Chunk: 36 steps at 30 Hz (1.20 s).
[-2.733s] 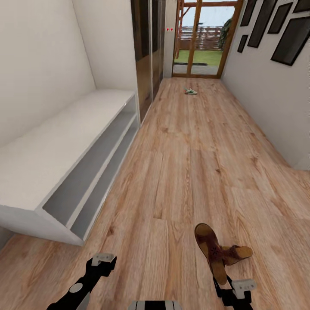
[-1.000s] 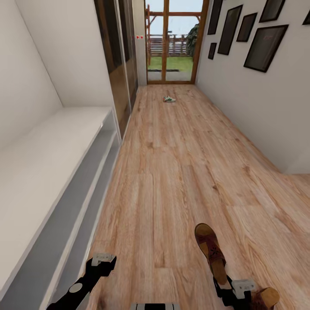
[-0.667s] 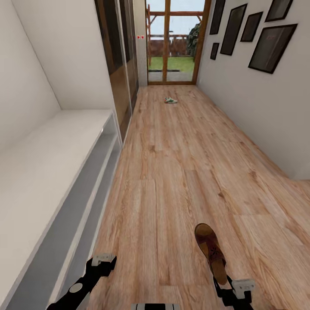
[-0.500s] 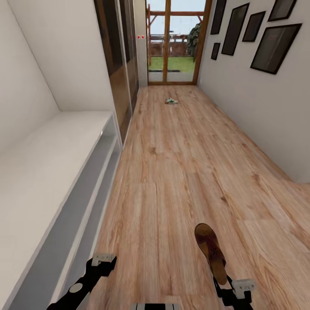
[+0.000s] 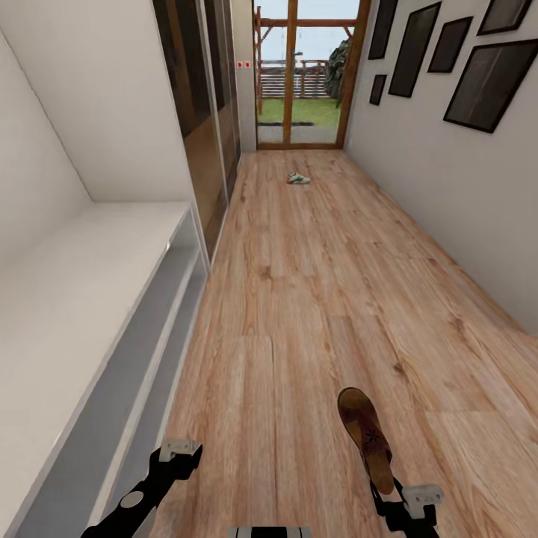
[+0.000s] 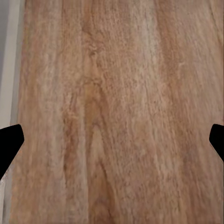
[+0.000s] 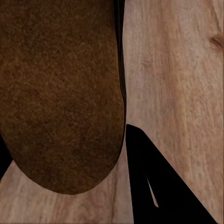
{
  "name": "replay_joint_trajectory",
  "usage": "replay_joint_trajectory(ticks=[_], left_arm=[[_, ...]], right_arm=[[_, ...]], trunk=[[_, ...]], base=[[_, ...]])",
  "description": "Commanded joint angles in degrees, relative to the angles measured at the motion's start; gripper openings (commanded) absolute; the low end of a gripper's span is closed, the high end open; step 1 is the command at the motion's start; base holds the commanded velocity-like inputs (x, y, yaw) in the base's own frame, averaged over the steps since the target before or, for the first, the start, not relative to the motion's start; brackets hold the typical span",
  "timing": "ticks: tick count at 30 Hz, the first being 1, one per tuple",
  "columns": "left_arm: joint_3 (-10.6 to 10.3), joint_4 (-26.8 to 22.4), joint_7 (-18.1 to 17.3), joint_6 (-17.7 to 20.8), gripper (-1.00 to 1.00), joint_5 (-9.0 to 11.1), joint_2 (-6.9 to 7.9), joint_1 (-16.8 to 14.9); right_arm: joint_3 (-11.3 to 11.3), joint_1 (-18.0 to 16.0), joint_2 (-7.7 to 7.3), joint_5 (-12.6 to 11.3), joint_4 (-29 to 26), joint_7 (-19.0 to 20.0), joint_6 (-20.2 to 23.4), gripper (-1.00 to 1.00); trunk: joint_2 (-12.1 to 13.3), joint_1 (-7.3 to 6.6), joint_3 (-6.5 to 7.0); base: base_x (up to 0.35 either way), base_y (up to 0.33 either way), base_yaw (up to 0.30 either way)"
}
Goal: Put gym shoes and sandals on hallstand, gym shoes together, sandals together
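Down the corridor floor (image 5: 314, 299), one gym shoe (image 5: 297, 178) lies far off near the glass door (image 5: 302, 71). One sandal (image 5: 365, 437) juts forward from the right end effector (image 5: 407, 502), clamped on its heel end. Beside the left wall stands the hallstand (image 5: 90, 299), its top bare. Above the planks, the left end effector (image 5: 178, 453) spreads wide, holding nothing.

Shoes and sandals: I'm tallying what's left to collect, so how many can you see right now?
2. One brown sandal is held in the right gripper, above the floor. One gym shoe lies far down the corridor near the glass door. The others may be out of view.
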Motion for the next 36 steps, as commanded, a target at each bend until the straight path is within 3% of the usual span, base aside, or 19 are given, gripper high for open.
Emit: replay_joint_trajectory(ticks=[1, 18, 36], left_arm=[[-0.28, 0.05, -0.12, -0.18, 1.0, 0.41, 0.05, -0.03], [-0.28, 0.11, -0.12, -0.18, 1.0, 0.41, 0.05, -0.03], [-0.28, 0.11, -0.13, -0.18, 1.0, 0.41, 0.05, -0.03]], right_arm=[[-0.47, -0.06, 0.04, 0.01, -0.03, 0.56, -0.15, -1.0], [-0.47, -0.06, 0.06, 0.01, -0.07, 0.56, -0.15, -1.0], [-0.47, -0.06, 0.06, 0.01, 0.0, 0.56, -0.15, -1.0]], trunk=[[-0.01, 0.03, -0.04], [-0.01, 0.03, -0.04], [-0.01, 0.03, -0.04]], base=[[0.34, 0.0, 0.0], [0.34, -0.009, 0.0], [0.294, -0.143, 0.0]])
